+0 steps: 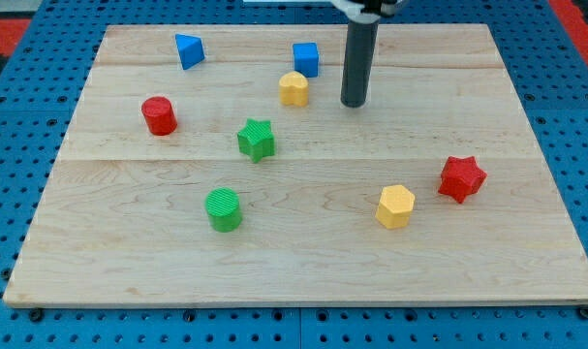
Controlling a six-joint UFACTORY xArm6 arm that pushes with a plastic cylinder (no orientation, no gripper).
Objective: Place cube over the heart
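Observation:
A blue cube point(306, 58) sits near the view's top, just above and slightly right of a yellow heart point(294, 89); the two are close, almost touching. My tip point(354, 103) rests on the board to the right of the yellow heart and below-right of the blue cube, a short gap away from both.
A blue triangular block point(189, 50) at top left, a red cylinder point(159, 115) at left, a green star point(257, 140) in the middle, a green cylinder point(224, 209) below it, a yellow hexagon point(395, 206) and a red star point(462, 178) at lower right. The wooden board point(526, 281) lies on a blue pegboard.

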